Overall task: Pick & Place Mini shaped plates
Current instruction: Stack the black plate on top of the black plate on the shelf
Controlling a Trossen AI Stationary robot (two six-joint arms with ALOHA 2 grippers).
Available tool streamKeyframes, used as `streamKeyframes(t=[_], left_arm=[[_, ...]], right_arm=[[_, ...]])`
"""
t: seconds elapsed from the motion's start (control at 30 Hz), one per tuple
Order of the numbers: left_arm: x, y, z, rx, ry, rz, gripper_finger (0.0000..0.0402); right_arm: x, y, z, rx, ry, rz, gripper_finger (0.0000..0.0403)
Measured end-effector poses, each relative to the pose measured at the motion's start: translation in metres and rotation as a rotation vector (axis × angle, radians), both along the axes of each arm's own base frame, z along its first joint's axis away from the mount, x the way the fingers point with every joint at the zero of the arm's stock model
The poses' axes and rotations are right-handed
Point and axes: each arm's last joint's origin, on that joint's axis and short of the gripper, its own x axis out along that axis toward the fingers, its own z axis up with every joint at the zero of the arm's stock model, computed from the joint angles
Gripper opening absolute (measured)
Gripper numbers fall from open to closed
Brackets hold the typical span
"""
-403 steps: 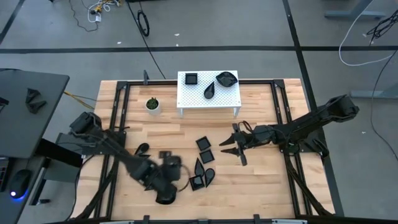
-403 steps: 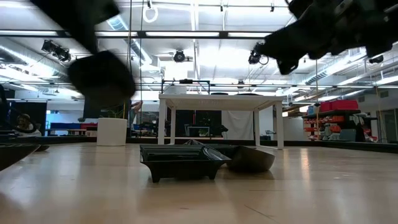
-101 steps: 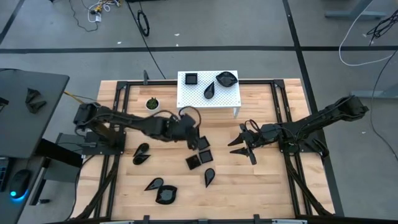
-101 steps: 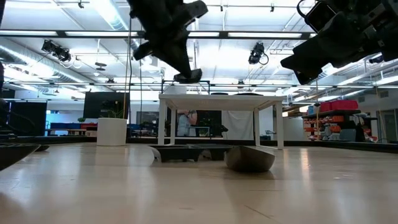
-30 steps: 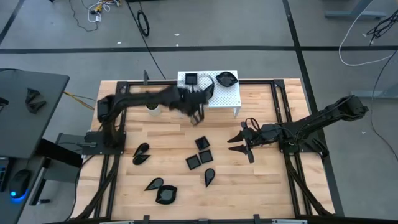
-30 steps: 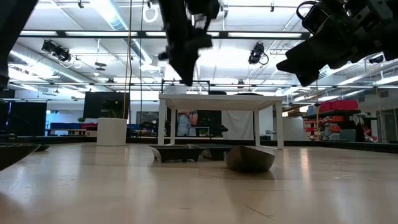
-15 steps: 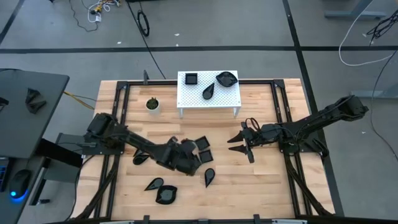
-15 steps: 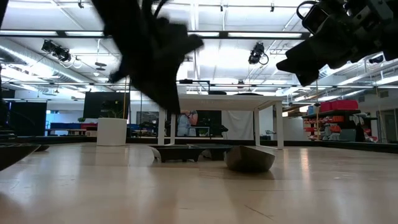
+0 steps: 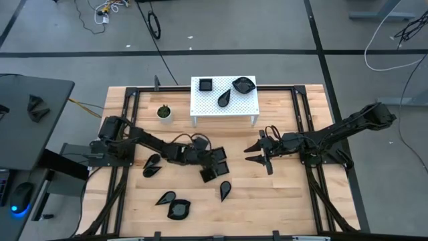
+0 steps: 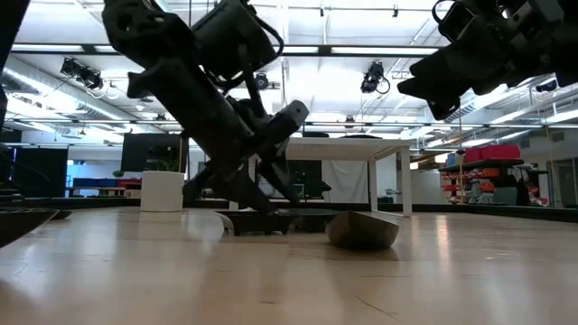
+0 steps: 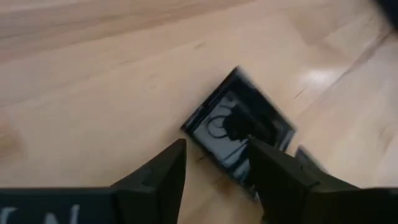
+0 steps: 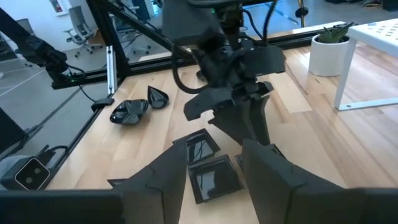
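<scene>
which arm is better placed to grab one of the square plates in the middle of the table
Left. The left gripper is open, right over the square plates, one framed between its fingers in the wrist view. The right gripper hangs farther off, over bare table.

- Ceiling lamps [image 10: 262, 82] are lighting the room brightly from above.
- Glare is showing on the wooden table [image 11: 323, 76] and on a glossy square plate [image 11: 239, 132].
- Left wrist view is blurring; dark arms are reading as silhouettes in the low view.
</scene>
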Motion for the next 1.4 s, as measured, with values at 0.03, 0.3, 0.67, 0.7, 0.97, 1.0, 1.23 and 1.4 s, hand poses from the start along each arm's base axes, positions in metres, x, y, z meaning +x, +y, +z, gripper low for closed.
streamKeyframes(t=[0.03,0.3,0.67,0.7,0.97,1.0,1.23,1.4], left_arm=[[0.002,0.001,-0.001,-0.006,-0.005,-0.008,0.0174],[0.001,0.003,-0.003,0.001,0.017,-0.028,0.013],[0.003,0.015,-0.003,0.003,0.031,-0.032,0.0051],[0.003,0.016,-0.003,0.007,0.032,-0.031,0.0043],[0.001,0.019,0.021,0.062,-0.01,-0.078,0.0007],[0.0,0.019,0.025,0.066,-0.018,-0.084,0.0008],[-0.006,0.018,0.051,0.071,-0.051,-0.146,0.0004],[-0.014,0.018,0.079,0.084,-0.111,-0.201,0.0003]], right_arm=[[0.0,0.0,0.0,0.0,0.001,0.0,0.0157],[0.0,0.0,0.0,-0.001,0.001,0.0,0.0157],[0.0,0.0,0.0,-0.004,0.002,0.0,0.0157],[0.0,0.0,0.0,-0.004,0.002,0.001,0.0157],[0.0,0.0,-0.001,-0.005,0.007,0.001,0.0157],[0.0,0.0,-0.001,-0.005,0.006,0.001,0.0157],[0.0,0.0,-0.001,-0.006,0.01,0.001,0.0157],[0.0,0.0,-0.001,-0.007,0.014,0.001,0.0157]])
